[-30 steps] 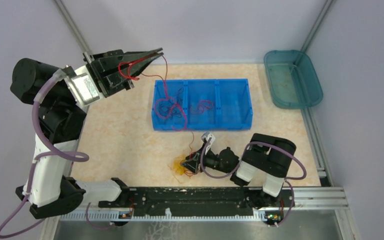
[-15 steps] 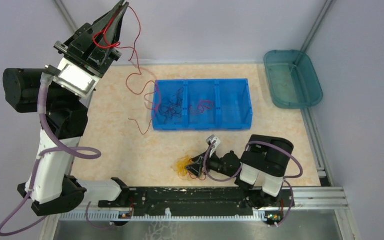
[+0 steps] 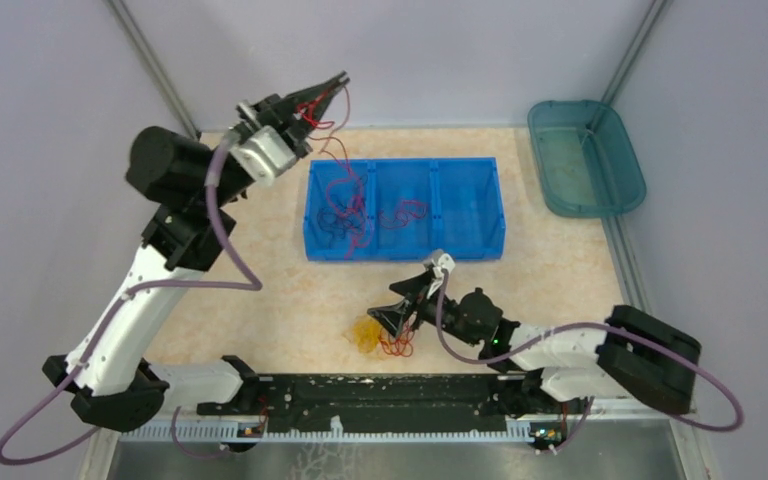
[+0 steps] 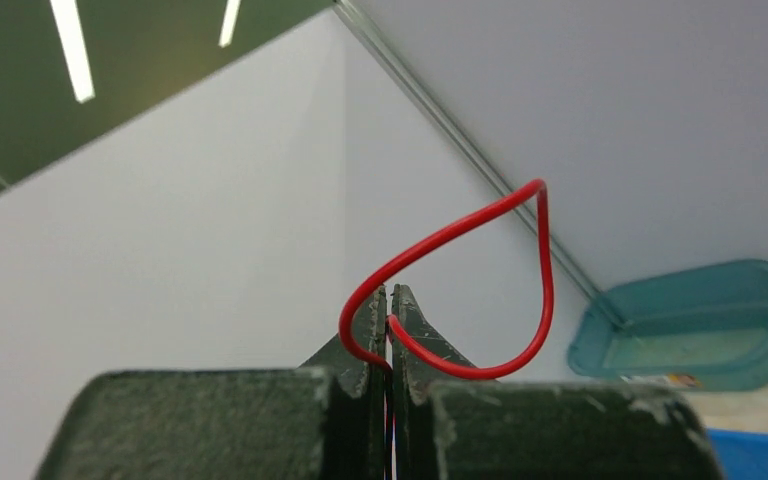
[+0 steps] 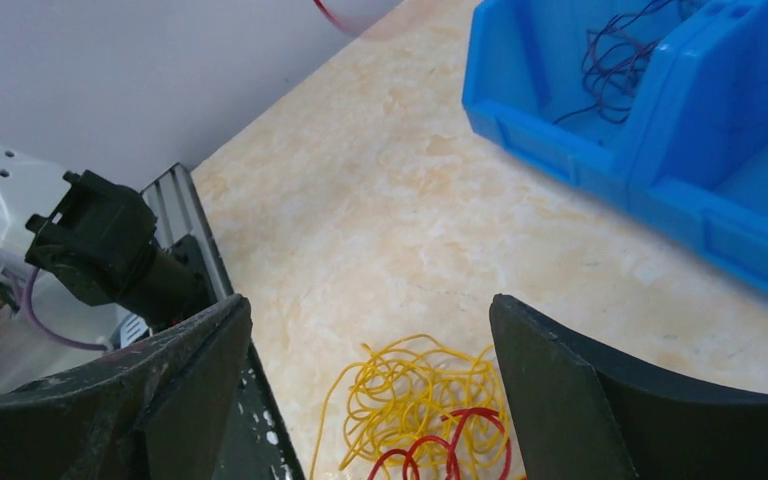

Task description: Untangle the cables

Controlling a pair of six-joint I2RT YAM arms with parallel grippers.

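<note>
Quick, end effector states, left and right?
Left end effector: closed on the red cable.
Right end effector: open, holding nothing, above the yellow cables.

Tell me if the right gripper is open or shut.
Open. The right gripper has its jaws wide apart above the yellow cables.

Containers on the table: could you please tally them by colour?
blue bin: 1
teal tray: 1
total: 2
</note>
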